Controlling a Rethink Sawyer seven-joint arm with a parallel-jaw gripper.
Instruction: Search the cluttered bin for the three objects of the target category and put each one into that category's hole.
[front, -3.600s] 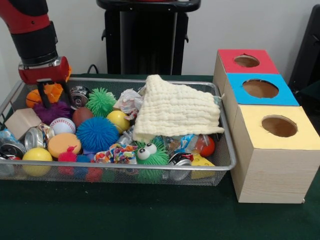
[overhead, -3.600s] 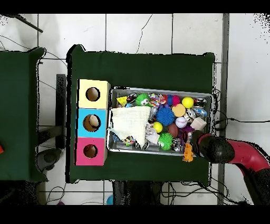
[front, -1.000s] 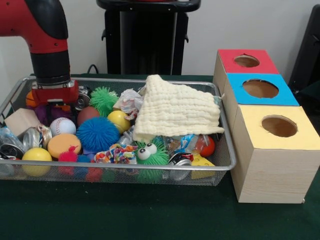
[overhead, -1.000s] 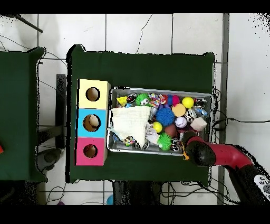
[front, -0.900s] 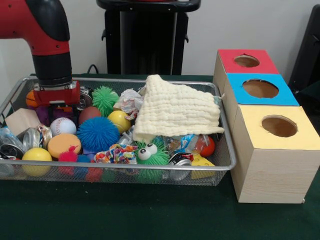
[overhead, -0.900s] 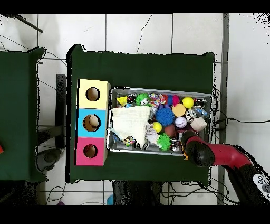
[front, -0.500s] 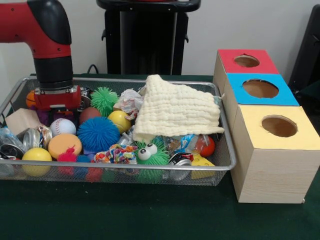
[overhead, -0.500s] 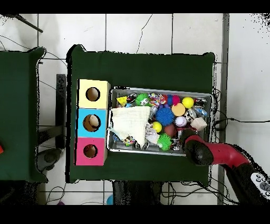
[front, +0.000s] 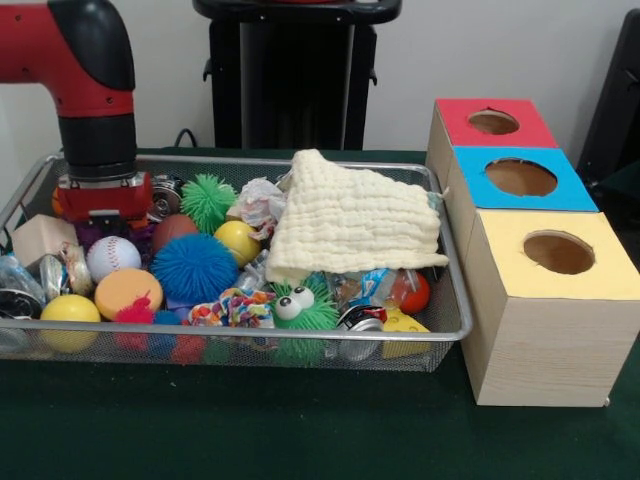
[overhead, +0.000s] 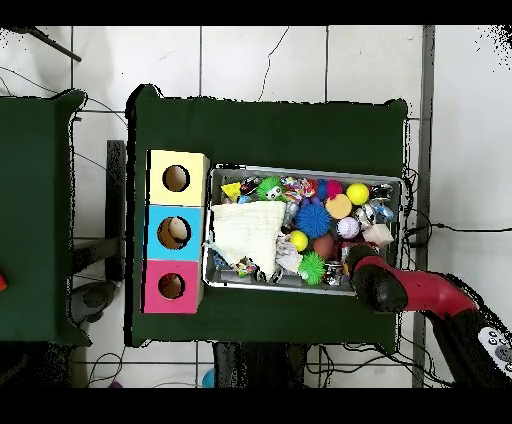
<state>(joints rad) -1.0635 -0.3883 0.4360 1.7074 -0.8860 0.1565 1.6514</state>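
The hand (front: 96, 215) sits low at the bin's (front: 250, 333) ten o'clock corner in the front view, among the toys beside a baseball (front: 113, 257); whether it is open or holding anything, I cannot tell. The red-ringed hole (front: 493, 122) lies at two o'clock, beyond the cream cloth (front: 350, 222), on the desk (front: 300, 430).

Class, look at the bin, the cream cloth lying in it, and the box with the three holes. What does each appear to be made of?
The bin: silver wire mesh with a thicker, shiny metal rim. The cloth: soft woven fabric, probably cotton, judging by its crinkled grid texture and matte look. The box: pale wood, grain lines visible, with painted matte tops.
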